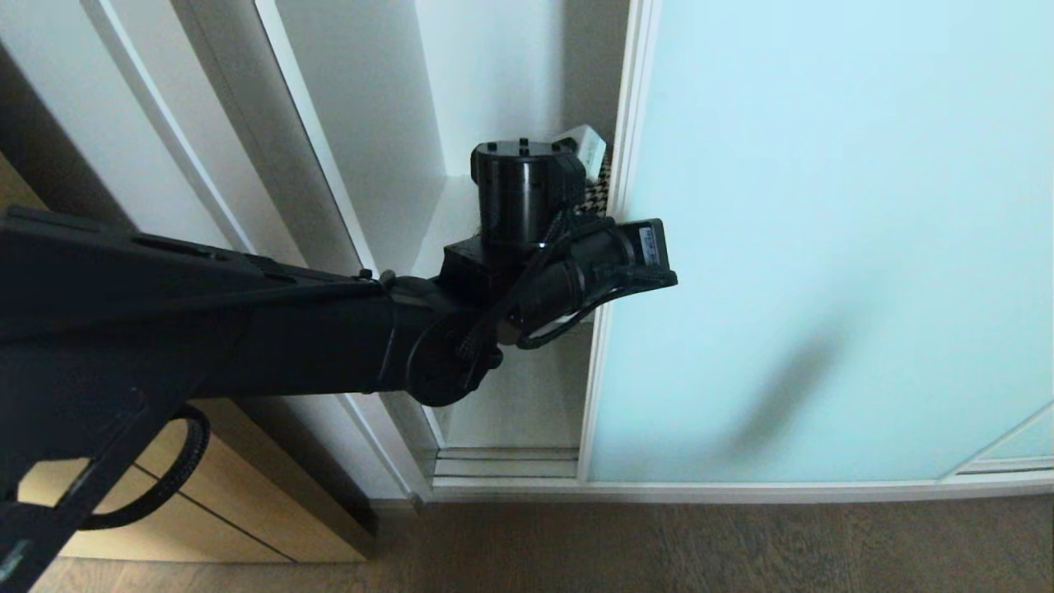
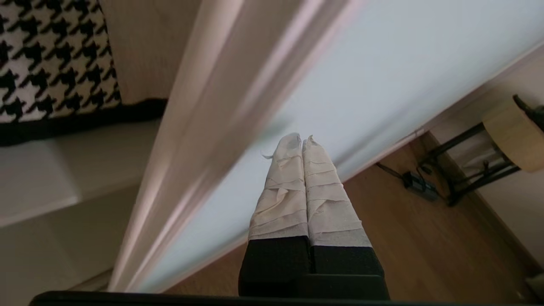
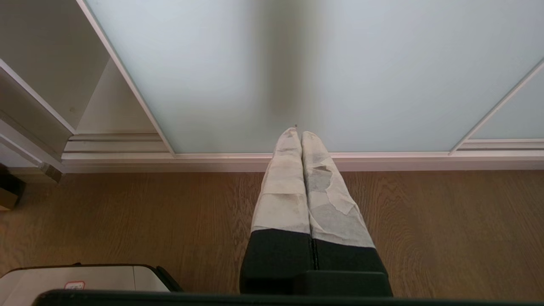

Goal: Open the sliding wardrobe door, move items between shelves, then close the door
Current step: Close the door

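The sliding wardrobe door (image 1: 823, 247), frosted aqua glass in a pale frame, stands partly open with a narrow gap on its left. My left arm (image 1: 527, 272) reaches across in front of that gap to the door's frame edge (image 2: 204, 127). In the left wrist view my left gripper (image 2: 301, 139) is shut and empty, its taped fingers (image 2: 284, 191) pointing across the glass close to the frame. A houndstooth cushion (image 2: 51, 63) lies on a white shelf (image 2: 63, 170) inside; a sliver of the cushion (image 1: 603, 185) shows behind the wrist. My right gripper (image 3: 301, 134) is shut and empty, low before the door's bottom rail (image 3: 382, 156).
A light wooden cabinet front (image 1: 230, 511) stands at lower left. Brown wood floor (image 1: 700, 543) runs along the door track. A round wooden stool with black legs (image 2: 510, 136) and a power adapter (image 2: 418, 185) sit farther off. A pale casing (image 3: 85, 278) lies below the right wrist.
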You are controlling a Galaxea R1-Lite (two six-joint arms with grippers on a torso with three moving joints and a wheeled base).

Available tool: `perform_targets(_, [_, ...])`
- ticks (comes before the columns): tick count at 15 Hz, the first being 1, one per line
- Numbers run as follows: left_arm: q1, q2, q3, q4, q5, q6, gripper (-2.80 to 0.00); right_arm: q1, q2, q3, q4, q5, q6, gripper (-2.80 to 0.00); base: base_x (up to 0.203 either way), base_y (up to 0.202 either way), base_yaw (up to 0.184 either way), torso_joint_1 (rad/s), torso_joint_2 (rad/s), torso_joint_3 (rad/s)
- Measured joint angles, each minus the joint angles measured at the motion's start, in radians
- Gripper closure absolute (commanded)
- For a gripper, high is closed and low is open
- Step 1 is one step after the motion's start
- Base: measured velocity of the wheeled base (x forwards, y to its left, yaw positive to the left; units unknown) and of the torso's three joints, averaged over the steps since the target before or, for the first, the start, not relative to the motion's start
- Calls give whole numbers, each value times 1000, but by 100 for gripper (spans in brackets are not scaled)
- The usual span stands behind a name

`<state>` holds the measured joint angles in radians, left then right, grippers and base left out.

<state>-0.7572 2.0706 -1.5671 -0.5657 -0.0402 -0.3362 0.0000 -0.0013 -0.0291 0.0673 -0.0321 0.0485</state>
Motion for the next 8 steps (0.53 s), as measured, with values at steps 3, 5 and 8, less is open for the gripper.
perform_targets(3, [9,23,-41,9,21,1,0,0,0,0,0,0,0,0,0,0,0,0,0,0])
perform_targets(5, [16,37,-60,11,21,3,0,0,0,0,0,0,0,0,0,0,0,0,0,0])
perform_targets(8, [31,60,-87,10,27,3,0,0,0,0,0,0,0,0,0,0,0,0,0,0])
